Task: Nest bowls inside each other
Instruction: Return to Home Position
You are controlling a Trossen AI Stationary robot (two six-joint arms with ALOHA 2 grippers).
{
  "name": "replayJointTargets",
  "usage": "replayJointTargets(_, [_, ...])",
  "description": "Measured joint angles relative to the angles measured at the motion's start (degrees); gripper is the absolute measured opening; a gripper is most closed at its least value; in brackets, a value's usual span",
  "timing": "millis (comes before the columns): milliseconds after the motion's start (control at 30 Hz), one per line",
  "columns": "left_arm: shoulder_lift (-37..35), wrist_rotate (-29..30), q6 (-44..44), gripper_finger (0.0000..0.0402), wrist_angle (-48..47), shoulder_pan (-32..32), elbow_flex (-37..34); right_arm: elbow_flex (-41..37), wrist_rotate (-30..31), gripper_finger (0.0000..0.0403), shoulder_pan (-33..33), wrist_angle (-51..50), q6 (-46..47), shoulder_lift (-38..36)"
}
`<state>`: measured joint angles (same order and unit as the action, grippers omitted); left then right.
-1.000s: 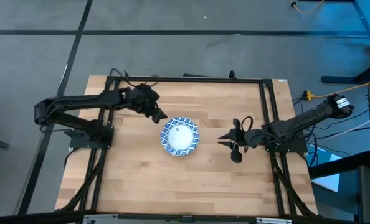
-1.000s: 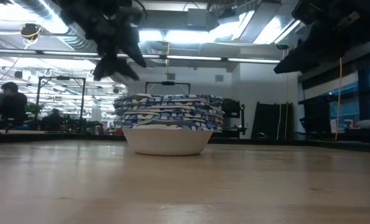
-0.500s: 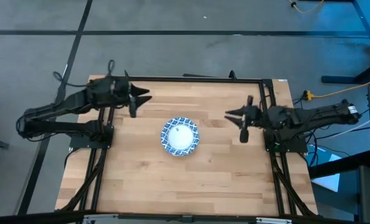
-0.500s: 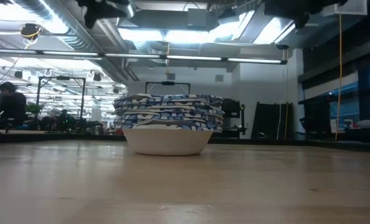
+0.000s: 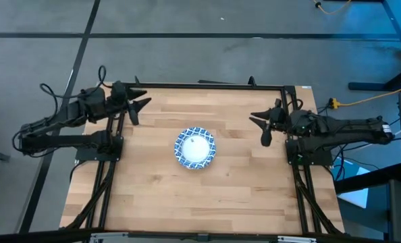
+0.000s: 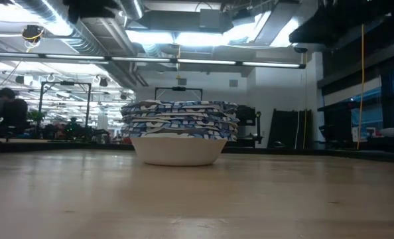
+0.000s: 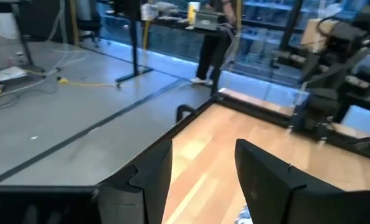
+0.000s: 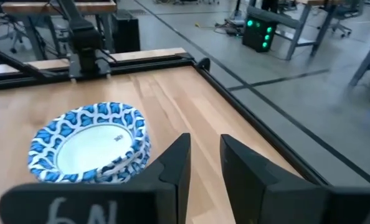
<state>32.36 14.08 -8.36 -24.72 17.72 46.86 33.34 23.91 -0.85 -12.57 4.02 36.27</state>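
The bowls (image 5: 195, 147) stand nested in one stack at the middle of the table, blue-and-white wavy rims layered above a white base that rests on the wood (image 6: 179, 133). The right wrist view shows the stack (image 8: 88, 143) from above, white inside. My left gripper (image 5: 140, 108) hovers open near the table's far left corner, well away from the stack; its fingers frame bare wood (image 7: 203, 180). My right gripper (image 5: 258, 128) hovers slightly open by the table's right edge, pointing toward the stack (image 8: 200, 165). Neither touches a bowl.
Bare wooden tabletop (image 5: 187, 196) surrounds the stack on all sides. A black frame (image 5: 214, 86) runs along the far edge and the sides. The arm bases stand at the left (image 5: 96, 145) and right (image 5: 308, 152) edges. A person (image 6: 8, 109) sits in the room beyond.
Both grippers have drawn back from the stack. The left one went from just beside the bowls toward the far left corner and rose. The right one moved toward the far edge and the table's right side, rising in the low view. The stack stayed put.
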Motion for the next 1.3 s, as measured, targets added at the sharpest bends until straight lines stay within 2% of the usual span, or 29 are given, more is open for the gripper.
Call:
replayJointTargets(367, [-7.06, 0.52, -1.76, 0.0169, 8.46, -0.02, -15.06, -7.86, -0.44, 0.0088, 2.15, 4.11, 2.88, -4.9])
replayJointTargets(700, [-16.48, 1.46, -3.48, 0.0169, 13.84, 0.0, -26.63, -18.07, -1.11, 0.0088, 2.15, 13.15, 6.12, -10.54])
replayJointTargets(933, [-20.88, 1.91, -6.13, 0.0169, 14.54, 0.0, -32.38, -23.25, -1.06, 0.0088, 2.15, 16.72, 8.09, -13.22])
replayJointTargets(1300, [-25.55, 2.43, -8.07, 0.0169, 18.49, 0.0, -40.15, -26.02, -1.04, 0.0088, 2.15, 17.22, 9.96, -14.01])
